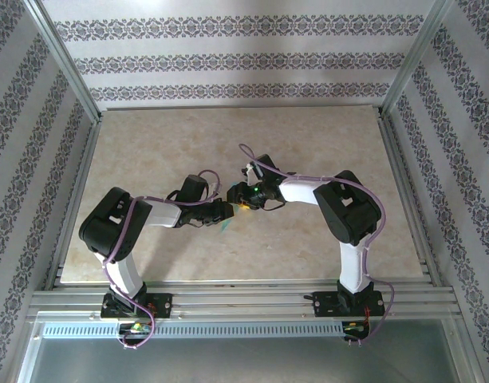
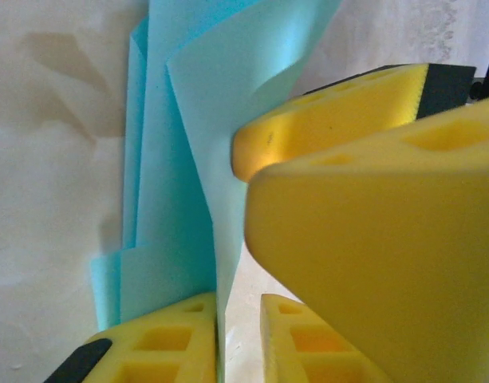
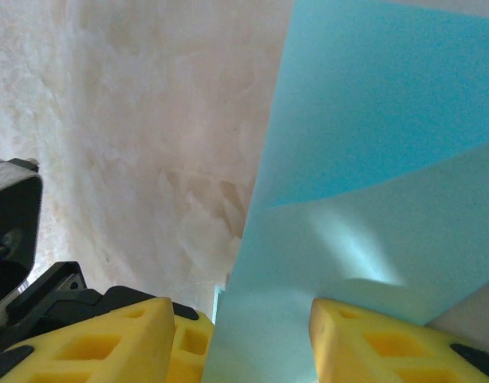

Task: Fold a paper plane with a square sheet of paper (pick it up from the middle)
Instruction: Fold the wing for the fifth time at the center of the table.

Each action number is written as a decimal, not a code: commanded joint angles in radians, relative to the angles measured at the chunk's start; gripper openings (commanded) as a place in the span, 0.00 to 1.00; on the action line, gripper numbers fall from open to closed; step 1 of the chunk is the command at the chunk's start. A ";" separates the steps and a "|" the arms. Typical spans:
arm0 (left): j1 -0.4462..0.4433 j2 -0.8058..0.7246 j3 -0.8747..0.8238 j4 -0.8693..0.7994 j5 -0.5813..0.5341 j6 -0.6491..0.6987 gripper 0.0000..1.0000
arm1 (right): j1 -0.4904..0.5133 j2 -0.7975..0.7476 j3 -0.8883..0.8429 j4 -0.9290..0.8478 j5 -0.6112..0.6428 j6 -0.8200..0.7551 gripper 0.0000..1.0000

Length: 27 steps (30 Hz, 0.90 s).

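Nearest to me is the rail (image 1: 244, 297) with the two arm bases. From there both arms reach inward and meet over the middle of the table (image 1: 324, 136).

The left gripper (image 2: 232, 323) has its fingers a little apart. The paper (image 2: 180, 159) passes between them with its edge against one finger, and a strip of table shows between it and the other finger, so there is no pinch here.

The right gripper (image 3: 262, 315) faces it. The folded paper fills most of the space between its fingers but leaves a gap at the left one, so I don't read this as a grip on the paper.

In the left wrist view these right fingers (image 2: 388, 239) are very close to the lens and hide part of the paper. The paper stands upright in several layers between the two grippers. Its top is cut off in both wrist views. From above I see a small turquoise tip beside the grippers, so I cannot tell its folded shape, nor whether its lower edge touches the table.

Behind the table is the patterned wall (image 1: 228, 64).
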 commanded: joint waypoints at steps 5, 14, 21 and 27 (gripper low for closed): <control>0.012 -0.046 -0.058 -0.148 -0.050 0.016 0.24 | 0.001 0.053 0.023 -0.144 0.097 -0.038 0.52; 0.013 -0.069 -0.048 -0.152 -0.056 0.010 0.25 | 0.010 0.069 0.055 -0.221 0.143 -0.050 0.49; 0.012 -0.096 -0.048 -0.172 -0.062 0.011 0.27 | 0.026 0.080 0.087 -0.299 0.241 -0.055 0.46; 0.013 -0.135 -0.054 -0.226 -0.073 0.024 0.28 | 0.032 0.087 0.104 -0.340 0.284 -0.062 0.46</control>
